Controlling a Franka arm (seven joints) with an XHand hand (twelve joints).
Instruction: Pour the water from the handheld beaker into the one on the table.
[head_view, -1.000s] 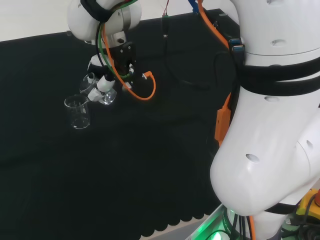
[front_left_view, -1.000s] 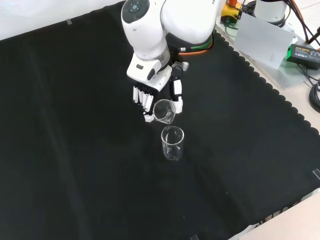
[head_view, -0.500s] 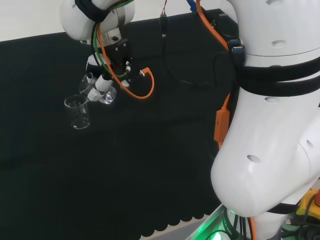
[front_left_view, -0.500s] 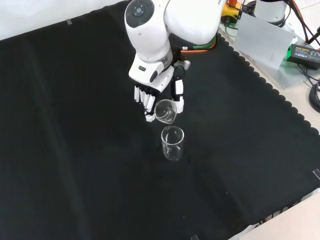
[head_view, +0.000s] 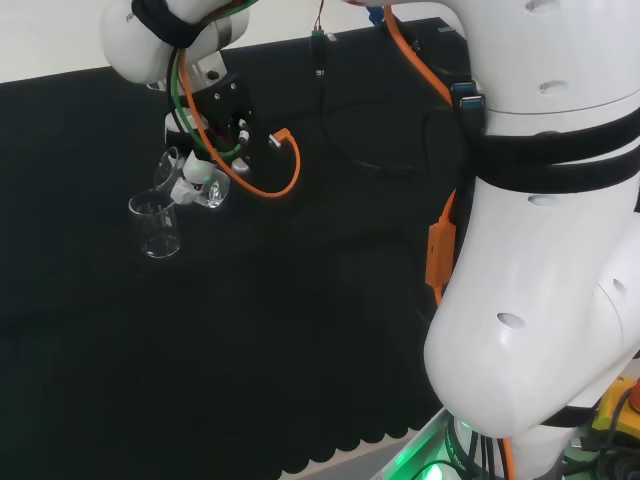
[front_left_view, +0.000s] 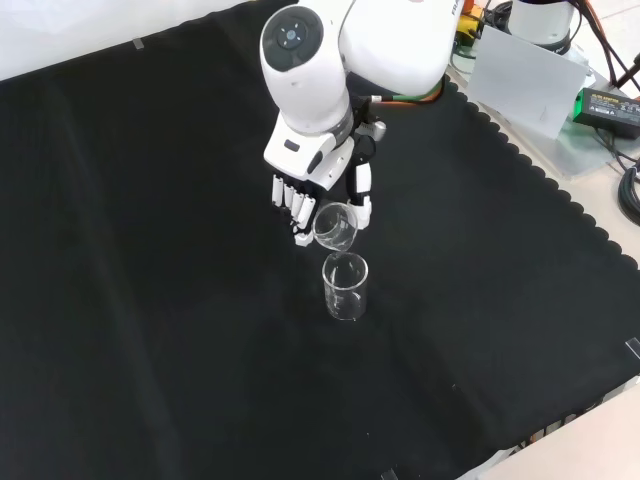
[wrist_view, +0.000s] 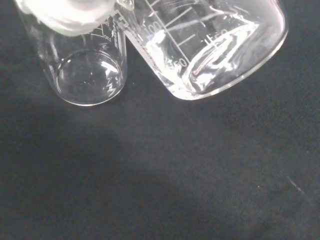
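Note:
My hand (front_left_view: 300, 195) is shut on a clear glass beaker (front_left_view: 334, 227) and holds it tilted, mouth toward the front view's camera. The held beaker (head_view: 205, 190) hangs just beside and above a second clear beaker (head_view: 156, 226) that stands upright on the black cloth. In the front view the standing beaker (front_left_view: 345, 286) is directly below the held one's rim. The wrist view shows both close up: the held beaker (wrist_view: 210, 45) tilted with water pooled inside, its lip over the standing beaker (wrist_view: 87, 75). A blurred white finger (wrist_view: 65, 12) shows there too.
An orange cable (head_view: 270, 175) loops off the wrist in the head view. The arm's big white links (head_view: 540, 240) stand at the head view's right. Past the cloth's scalloped edge (front_left_view: 560, 190) in the front view lie a black box (front_left_view: 525, 85) and cables.
The arm's upper link has swung over and the hand has tilted the held beaker further, bringing its rim closer over the standing beaker. The standing beaker has not moved.

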